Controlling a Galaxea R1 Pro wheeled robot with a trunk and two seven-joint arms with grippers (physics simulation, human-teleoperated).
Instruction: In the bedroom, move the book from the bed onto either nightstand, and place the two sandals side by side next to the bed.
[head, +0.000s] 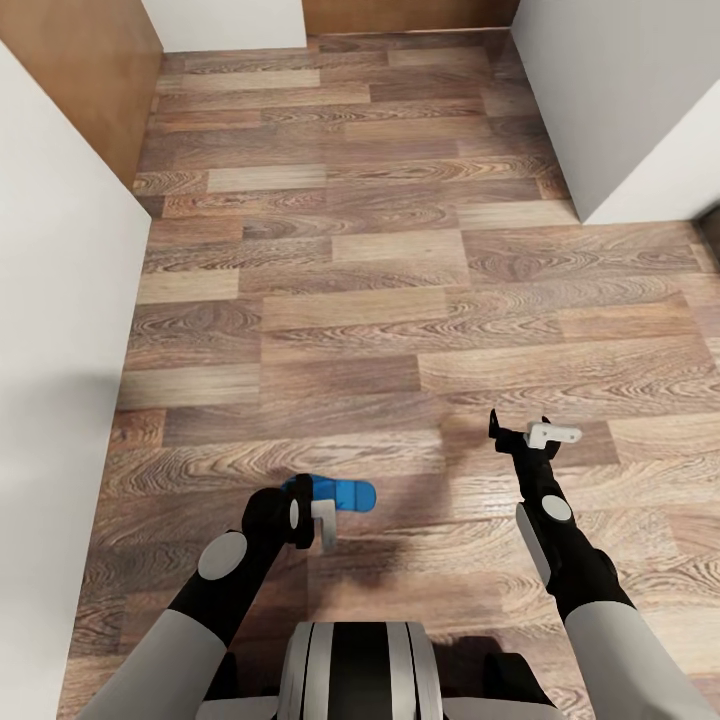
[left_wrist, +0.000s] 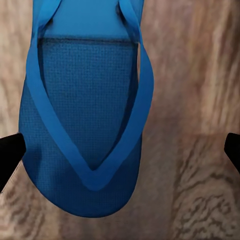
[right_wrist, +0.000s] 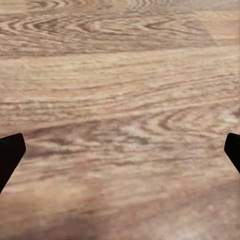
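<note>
Lying beneath left claw (head: 322, 520): blue sandal (left_wrist: 85, 115).

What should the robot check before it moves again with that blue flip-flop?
1. Sandal at the left hand: the blue sandal sits between its fingers. Ok.
2. Firm grip: left fingertips look spread at the picture's edges, and no contact shows. Cannot tell.
3. Right hand free: it is open, with bare wood floor in front of it. Ok.
4. Second sandal found: none spotted from here. Not ok.
5. Bed in sight for the drop-off: just white walls and floor ahead. Not ok.
6. Path ahead: the floor between the walls looks open. Ok.
</note>
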